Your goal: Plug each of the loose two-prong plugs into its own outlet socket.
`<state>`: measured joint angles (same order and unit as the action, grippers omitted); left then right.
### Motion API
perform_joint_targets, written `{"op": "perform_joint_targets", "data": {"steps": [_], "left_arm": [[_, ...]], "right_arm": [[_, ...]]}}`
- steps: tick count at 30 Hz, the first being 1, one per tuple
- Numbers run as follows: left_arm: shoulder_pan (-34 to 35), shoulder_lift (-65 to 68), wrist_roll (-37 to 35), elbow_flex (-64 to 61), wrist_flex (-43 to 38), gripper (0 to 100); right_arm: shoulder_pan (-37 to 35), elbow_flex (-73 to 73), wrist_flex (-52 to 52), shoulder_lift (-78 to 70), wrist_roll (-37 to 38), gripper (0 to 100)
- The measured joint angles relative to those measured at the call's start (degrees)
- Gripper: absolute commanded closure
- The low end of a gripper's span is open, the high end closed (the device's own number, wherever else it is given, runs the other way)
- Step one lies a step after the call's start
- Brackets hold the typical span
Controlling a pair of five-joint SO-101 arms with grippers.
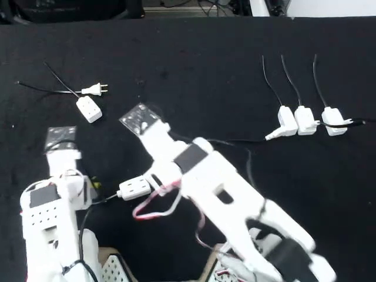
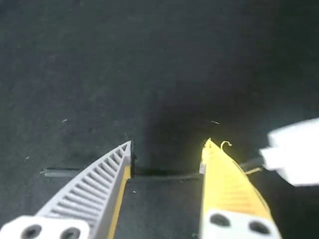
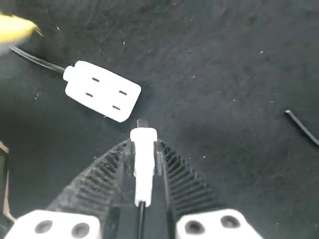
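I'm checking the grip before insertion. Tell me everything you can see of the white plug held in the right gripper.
The white two-prong plug is a slim, smooth, plastic-looking body clamped lengthwise between the dark ribbed fingers of the right gripper, which is shut on it. Its front end pokes past the fingertips, where a small grey prong tip shows; a thin black cord leaves its rear. It points at the white outlet block lying flat on the black table, close but not touching.

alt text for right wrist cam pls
The right claw is shut on a white plug, whose tip points at a white outlet block lying just apart from it on the black table. A black cord runs from the block.
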<state>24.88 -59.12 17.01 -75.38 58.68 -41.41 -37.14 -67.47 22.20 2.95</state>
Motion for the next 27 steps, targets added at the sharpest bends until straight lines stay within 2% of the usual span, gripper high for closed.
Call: {"op": "perform_joint_targets", "data": {"steps": [2,8,12,18,27], "left_arm": [[1.85,0.18,0.0,-1.49,-2.29,77],[2.29,0.35,-1.41,-5.19,-6.95,77],[1.41,0.35,-4.4,-5.19,-7.3,77],[-11.87,0.88,-2.46,-5.19,-7.3,77],[-23.91,0.88,-3.69,-4.48,-7.3,77]], "right_arm": [[-0.09,4.4,-1.58,-5.36,-0.7,98.8],[-1.32,16.62,-8.53,-17.85,-8.88,98.8],[-2.2,20.92,-12.04,-21.36,-9.32,98.8],[4.48,18.99,-13.45,-18.64,-4.31,98.8],[17.05,5.98,-14.07,-4.04,2.81,98.8]]}}
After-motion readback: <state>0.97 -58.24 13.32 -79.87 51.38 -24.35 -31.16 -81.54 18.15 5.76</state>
